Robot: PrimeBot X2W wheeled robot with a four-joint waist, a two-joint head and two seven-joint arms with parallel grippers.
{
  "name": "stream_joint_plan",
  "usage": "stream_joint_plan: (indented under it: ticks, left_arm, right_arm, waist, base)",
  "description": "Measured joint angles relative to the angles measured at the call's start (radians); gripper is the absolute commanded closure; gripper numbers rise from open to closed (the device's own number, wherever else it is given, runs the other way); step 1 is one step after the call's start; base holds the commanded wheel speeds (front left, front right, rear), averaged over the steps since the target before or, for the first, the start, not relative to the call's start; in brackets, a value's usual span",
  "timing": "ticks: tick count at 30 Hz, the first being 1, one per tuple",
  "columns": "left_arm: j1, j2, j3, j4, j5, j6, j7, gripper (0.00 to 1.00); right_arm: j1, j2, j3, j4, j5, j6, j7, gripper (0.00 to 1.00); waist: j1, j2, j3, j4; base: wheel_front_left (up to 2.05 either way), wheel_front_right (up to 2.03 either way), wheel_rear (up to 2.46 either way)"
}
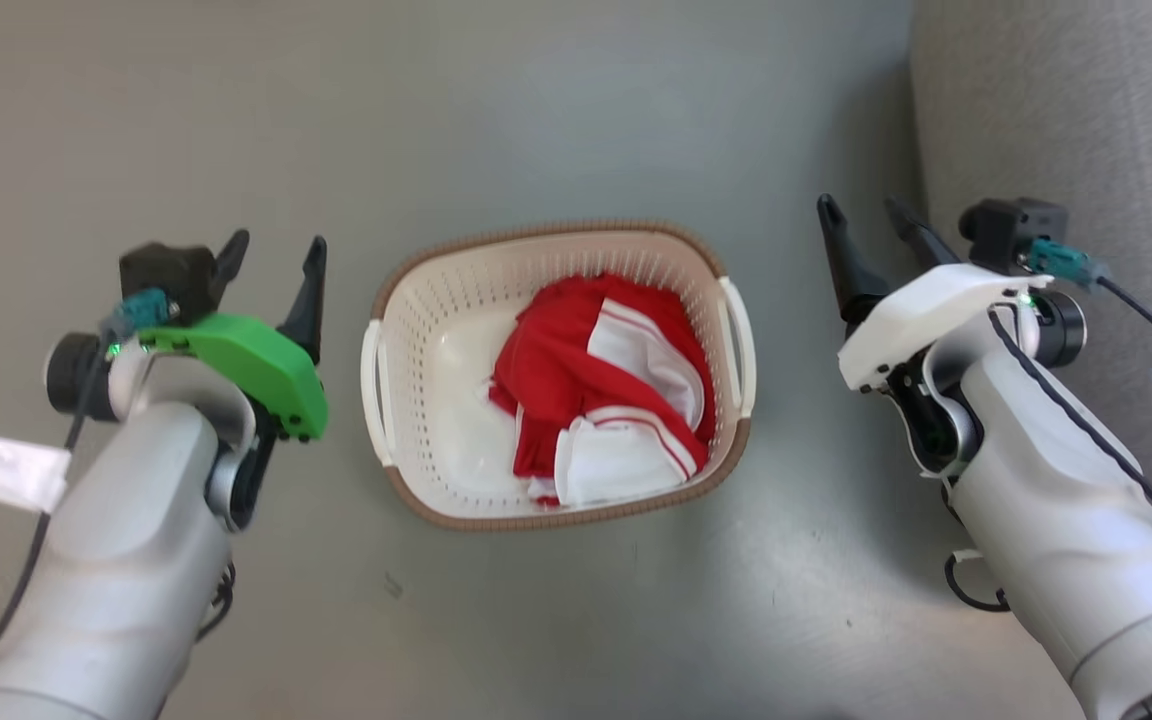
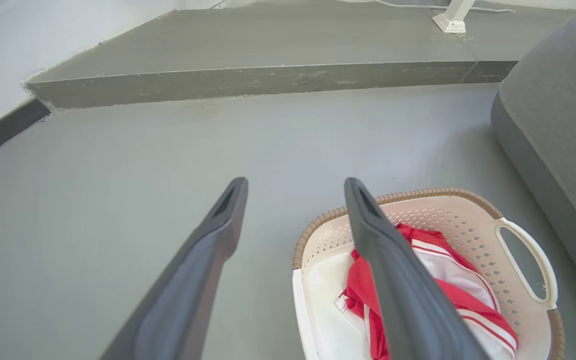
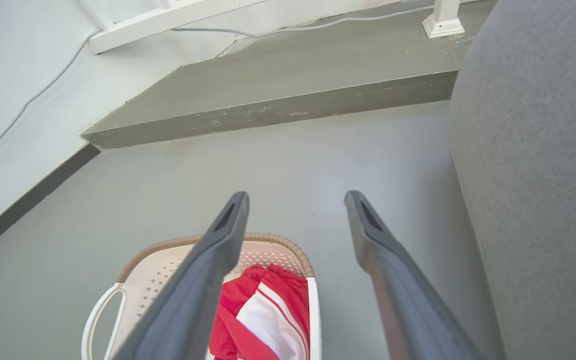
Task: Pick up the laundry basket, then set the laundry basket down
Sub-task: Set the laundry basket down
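Note:
The laundry basket (image 1: 431,400) stands on the grey floor in the middle of the head view, cream-white with a brown rim and a white handle on each side. Red and white clothing (image 1: 606,385) lies inside it. My left gripper (image 1: 274,252) hovers open to the basket's left, apart from it. My right gripper (image 1: 866,215) is open to the basket's right, also apart. The left wrist view has the basket (image 2: 468,220) low on the right behind my left gripper (image 2: 295,187). The right wrist view has the basket (image 3: 153,265) low on the left, behind my right gripper (image 3: 295,200).
A grey upholstered seat (image 1: 1076,110) rises close on the right, beside my right arm. A raised floor step (image 2: 268,82) runs across ahead, with a white post foot (image 2: 450,20) and a cable on it. A wall with dark skirting (image 3: 28,200) runs along the left.

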Motion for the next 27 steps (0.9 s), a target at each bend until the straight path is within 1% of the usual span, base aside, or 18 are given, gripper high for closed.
stream_joint_plan:
  ticks: [3, 6, 8, 9, 11, 12, 13, 16, 21, 25, 27]
  left_arm:
    - [0.042, 0.011, 0.019, -0.053, 0.017, 0.025, 0.000, 0.00]
    - [0.082, 0.029, 0.044, -0.111, 0.053, 0.055, 0.000, 0.00]
    - [0.111, 0.031, 0.058, -0.151, 0.067, 0.071, 0.000, 0.00]
    - [0.124, 0.031, 0.062, -0.170, 0.074, 0.078, 0.000, 0.00]
    - [0.155, 0.031, 0.072, -0.208, 0.090, 0.095, 0.000, 0.00]
    - [0.170, 0.033, 0.075, -0.229, 0.099, 0.101, 0.000, 0.00]
    - [0.186, 0.034, 0.080, -0.246, 0.112, 0.105, 0.000, 0.00]
    - [0.216, 0.035, 0.095, -0.285, 0.123, 0.113, 0.000, 0.00]
    - [0.289, 0.055, 0.120, -0.373, 0.150, 0.128, 0.000, 0.00]
    - [0.358, 0.057, 0.138, -0.434, 0.175, 0.133, 0.000, 0.00]
    - [0.393, 0.058, 0.144, -0.460, 0.180, 0.138, 0.000, 0.00]
  right_arm:
    - [0.032, -0.008, -0.026, -0.054, -0.024, -0.022, 0.000, 0.00]
    - [0.062, -0.013, -0.055, -0.116, -0.053, -0.034, -0.001, 0.00]
    - [0.087, -0.015, -0.069, -0.147, -0.069, -0.050, -0.001, 0.00]
    - [0.102, -0.016, -0.077, -0.158, -0.072, -0.051, -0.001, 0.00]
    - [0.138, -0.022, -0.087, -0.179, -0.091, -0.067, -0.001, 0.00]
    - [0.156, -0.023, -0.093, -0.189, -0.100, -0.069, -0.001, 0.00]
    - [0.172, -0.023, -0.096, -0.200, -0.106, -0.075, -0.001, 0.00]
    - [0.199, -0.024, -0.104, -0.221, -0.116, -0.077, -0.001, 0.00]
    - [0.260, -0.030, -0.117, -0.267, -0.139, -0.093, -0.001, 0.00]
    - [0.303, -0.032, -0.124, -0.306, -0.167, -0.095, -0.001, 0.00]
    - [0.321, -0.033, -0.128, -0.327, -0.176, -0.102, -0.001, 0.00]
  waist:
    - [0.0000, 0.0000, -0.039, -0.005]
    - [0.0000, 0.0000, -0.077, -0.011]
    - [0.0000, 0.0000, -0.102, -0.014]
    - [0.0000, 0.0000, -0.114, -0.015]
    - [0.0000, 0.0000, -0.139, -0.017]
    - [0.0000, 0.0000, -0.151, -0.018]
    - [0.0000, 0.0000, -0.162, -0.018]
    - [0.0000, 0.0000, -0.185, -0.019]
    - [0.0000, 0.0000, -0.237, -0.019]
    - [0.0000, 0.0000, -0.273, -0.019]
    - [0.0000, 0.0000, -0.289, -0.020]
  base:
    - [0.00, 0.00, 0.00]
    - [0.00, 0.00, 0.00]
    - [0.00, 0.00, 0.00]
    - [0.00, 0.00, 0.00]
    - [0.00, 0.00, 0.00]
    - [0.00, 0.00, 0.00]
    - [0.00, 0.00, 0.00]
    - [0.00, 0.00, 0.00]
    - [0.00, 0.00, 0.00]
    - [0.00, 0.00, 0.00]
    - [0.00, 0.00, 0.00]
